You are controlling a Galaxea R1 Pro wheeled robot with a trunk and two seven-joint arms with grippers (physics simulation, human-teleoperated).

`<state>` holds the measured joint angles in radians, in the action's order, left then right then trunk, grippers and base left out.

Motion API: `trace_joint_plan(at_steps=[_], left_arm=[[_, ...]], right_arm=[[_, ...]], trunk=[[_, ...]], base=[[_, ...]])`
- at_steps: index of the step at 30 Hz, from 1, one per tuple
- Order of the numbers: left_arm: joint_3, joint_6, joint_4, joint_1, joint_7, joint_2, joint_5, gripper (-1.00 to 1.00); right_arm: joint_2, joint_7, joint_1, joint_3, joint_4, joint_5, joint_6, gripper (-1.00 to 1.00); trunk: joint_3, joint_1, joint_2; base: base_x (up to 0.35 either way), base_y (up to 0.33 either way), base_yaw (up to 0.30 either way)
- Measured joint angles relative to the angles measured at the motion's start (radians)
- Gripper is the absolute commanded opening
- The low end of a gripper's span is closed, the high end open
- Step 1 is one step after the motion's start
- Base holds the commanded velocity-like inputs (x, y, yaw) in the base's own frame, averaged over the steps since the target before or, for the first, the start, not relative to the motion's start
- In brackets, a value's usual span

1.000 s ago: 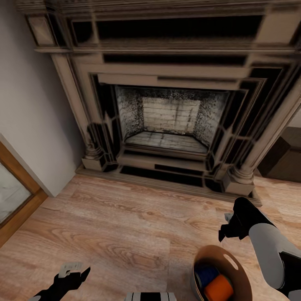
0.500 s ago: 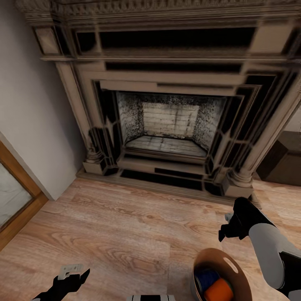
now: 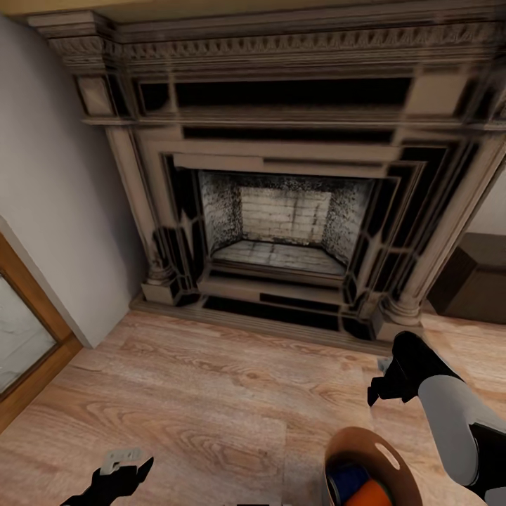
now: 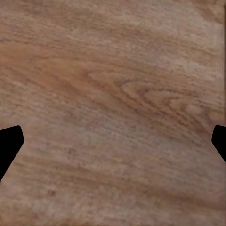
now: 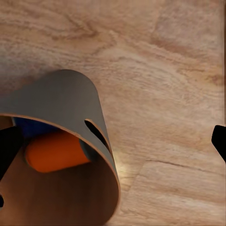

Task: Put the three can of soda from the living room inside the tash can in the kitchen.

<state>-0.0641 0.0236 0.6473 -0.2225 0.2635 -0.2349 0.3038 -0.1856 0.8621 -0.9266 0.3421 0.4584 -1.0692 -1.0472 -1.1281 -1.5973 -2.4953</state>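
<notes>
The tash can, grey outside and brown inside, stands on the wood floor at the bottom edge of the head view. Inside it lie a dark blue can of soda and an orange can of soda. My right gripper hangs open just beyond the bin, apart from it. The right wrist view looks past the open right gripper at the bin's grey wall, the orange can and a strip of the blue can. My left gripper is open over bare floor, with nothing between the fingers of the left gripper.
A large carved fireplace rises straight ahead on a low hearth step. A grey wall and a wood-framed panel stand at the left. A dark brown cabinet sits at the right. Wood floor lies between.
The whole head view has shifted: fireplace and bin sit lower in the picture, so the camera moved. Both arms keep the same pose and both grippers stay open.
</notes>
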Motion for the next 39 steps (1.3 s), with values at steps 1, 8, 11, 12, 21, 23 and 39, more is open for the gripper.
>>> trace_joint_plan(at_steps=[1, 8, 11, 12, 21, 23, 39], left_arm=[[0.000, 0.000, 0.000, 0.000, 0.000, 0.000, 0.000, 1.00], [0.000, -0.002, -0.001, 0.000, 0.001, 0.001, -0.001, 1.00], [-0.002, -0.003, -0.001, 0.000, 0.001, 0.004, -0.001, 1.00], [-0.002, -0.003, -0.001, 0.000, 0.001, 0.004, -0.001, 1.00], [-0.020, -0.010, -0.001, 0.000, 0.000, 0.010, 0.000, 1.00], [-0.021, -0.011, -0.002, 0.000, 0.000, 0.011, 0.000, 1.00], [-0.022, -0.014, -0.003, -0.001, 0.001, 0.011, -0.001, 1.00]], right_arm=[[0.000, 0.000, 0.000, 0.000, 0.000, 0.000, 0.000, 1.00], [0.000, 0.000, 0.001, 0.001, 0.000, 0.001, 0.000, 1.00], [0.000, 0.000, 0.001, 0.001, 0.001, 0.002, 0.000, 1.00], [0.000, 0.000, 0.001, 0.001, 0.001, 0.002, 0.000, 1.00], [-0.005, 0.000, 0.002, 0.001, 0.004, 0.005, 0.000, 1.00], [-0.009, 0.000, 0.002, 0.002, 0.005, 0.007, 0.000, 1.00], [-0.007, 0.000, 0.023, 0.036, 0.009, 0.011, 0.000, 1.00]], trunk=[[0.003, 0.004, 0.007], [0.025, 0.031, 0.056], [0.034, 0.042, 0.077], [0.038, 0.046, 0.084], [0.066, 0.080, 0.147], [0.072, 0.088, 0.161], [0.122, 0.149, 0.273]], base=[[0.000, 0.000, 0.000], [0.000, 0.000, 0.000], [0.000, 0.000, 0.000], [0.000, 0.000, 0.000], [0.000, 0.000, 0.000], [0.000, 0.000, 0.000], [0.000, 0.000, 0.000]])
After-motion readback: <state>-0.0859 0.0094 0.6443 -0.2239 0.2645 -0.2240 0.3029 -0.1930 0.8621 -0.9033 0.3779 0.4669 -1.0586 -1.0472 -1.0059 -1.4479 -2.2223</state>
